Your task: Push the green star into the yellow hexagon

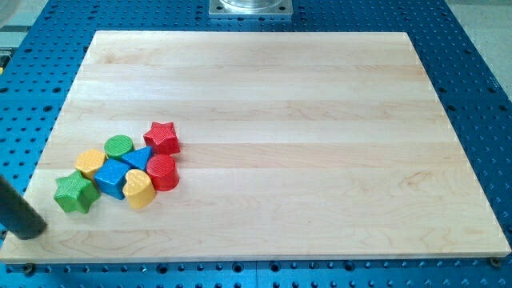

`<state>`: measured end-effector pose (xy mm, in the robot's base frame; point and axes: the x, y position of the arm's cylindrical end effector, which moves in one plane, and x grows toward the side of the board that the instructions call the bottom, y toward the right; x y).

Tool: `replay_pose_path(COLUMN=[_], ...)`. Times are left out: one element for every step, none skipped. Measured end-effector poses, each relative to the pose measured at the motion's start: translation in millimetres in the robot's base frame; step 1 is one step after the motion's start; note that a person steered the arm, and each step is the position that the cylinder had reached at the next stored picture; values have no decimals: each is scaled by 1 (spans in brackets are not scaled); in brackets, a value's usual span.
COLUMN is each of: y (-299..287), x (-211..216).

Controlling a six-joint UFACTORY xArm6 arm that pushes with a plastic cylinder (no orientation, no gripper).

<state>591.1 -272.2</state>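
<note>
Blue pegboard bench (472, 72) w/ rows of holes fills the frame; a grey metal plate (251, 7) pokes in at the view's top centre.

On it lies a big pale wooden board (320, 136), grain running left-right, taking up most of the view. All blocks sit bunched in its lower-left part.

The dark rod (16, 212) comes in from the view's left edge, slanting down to the right. My tip (32, 232) rests near the board's bottom-left corner, just below and left of the green star, close but w/ a sliver of wood showing between, so not touching as far as I can tell. No gripper on this arm, just the plain rod, so nothing to open, close or hold.

Blocks, in no particular order:
- blue block (112, 179), roughly cube-like, mid cluster, touching its neighbours
- second blue block (141, 158), angular, exact shape unclear, up-right of the first
- green star (75, 192), leftmost & lowest-left of the bunch, just beside the first blue block and just below the yellow hexagon
- red star (162, 137), top-right end of the cluster
- red round block (162, 172), below the red star, at the right side
- yellow heart (139, 189), at the bottom, touching the red round block & the first blue block
- yellow hexagon (90, 163), up-right of the green star, v. close; can't tell if they touch
- green round block (119, 147), up-right of the hexagon, beside the second blue block
</note>
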Motion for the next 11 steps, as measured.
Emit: replay_pose_path(y=[0,3,4,7,23,35,41,41,32,32,31], x=[0,0,0,0,0,0,0,0,0,0,2])
